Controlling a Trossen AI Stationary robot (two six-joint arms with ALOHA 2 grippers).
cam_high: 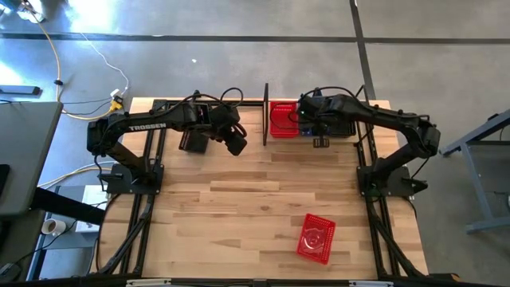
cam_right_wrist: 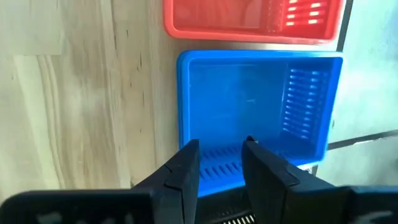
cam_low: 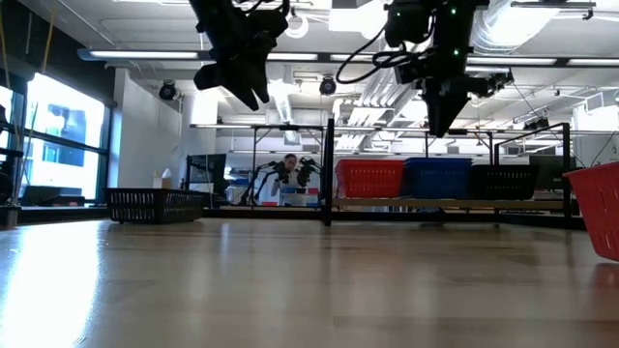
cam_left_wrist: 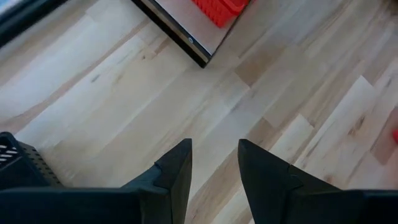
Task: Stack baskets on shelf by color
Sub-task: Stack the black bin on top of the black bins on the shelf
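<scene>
The shelf [cam_low: 329,169] stands at the table's far edge and holds a red basket [cam_low: 369,179], a blue basket [cam_low: 435,179] and a black basket [cam_low: 501,181] side by side on its wood base. My right gripper [cam_right_wrist: 221,144] hovers open, high above the blue basket [cam_right_wrist: 255,106], next to the red one [cam_right_wrist: 249,18]. My left gripper [cam_left_wrist: 214,144] hangs open in the air over bare table, left of the shelf. A loose black basket [cam_high: 194,141] rests on the table beside it. Another red basket [cam_high: 316,237] lies tilted on the table near the front right.
The shelf's black upright and rail [cam_left_wrist: 174,34] stand between my two arms. A corner of the loose black basket [cam_left_wrist: 15,165] shows by my left fingers. The arm frames run along both table sides. The middle of the wooden table [cam_high: 239,199] is bare.
</scene>
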